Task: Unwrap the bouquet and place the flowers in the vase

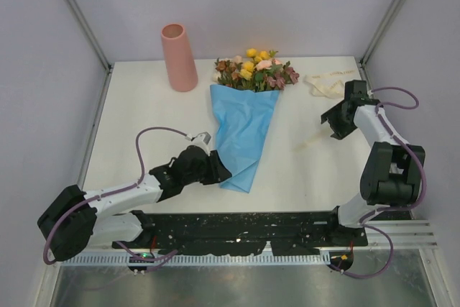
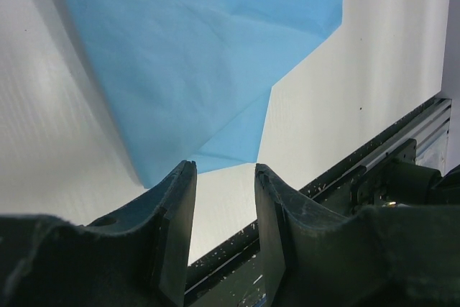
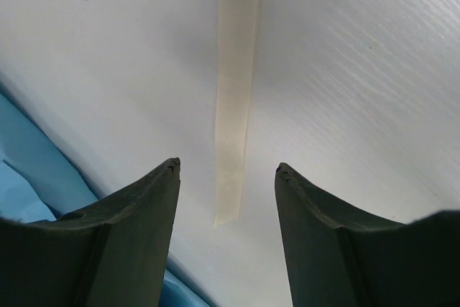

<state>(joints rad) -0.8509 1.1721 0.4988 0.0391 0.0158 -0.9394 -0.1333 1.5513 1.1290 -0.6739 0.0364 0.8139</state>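
The bouquet lies mid-table, its blue paper (image 1: 243, 131) still folded round the stems. The flowers (image 1: 256, 70), yellow, peach, mauve and rust, stick out at the far end. The salmon-pink vase (image 1: 179, 57) stands upright at the back left. My left gripper (image 1: 218, 170) sits low at the paper's near left edge. In the left wrist view it (image 2: 224, 169) is open with nothing between its fingers, and the blue paper (image 2: 208, 55) starts just beyond the tips. My right gripper (image 1: 333, 127) hangs open above the table; a loose ribbon strip (image 3: 233, 70) lies flat below it (image 3: 227, 167).
A crumpled heap of cream ribbon (image 1: 325, 83) lies at the back right corner. Grey enclosure walls and metal posts close in the table (image 1: 144, 106) on three sides. A black base rail (image 1: 237, 224) runs along the near edge.
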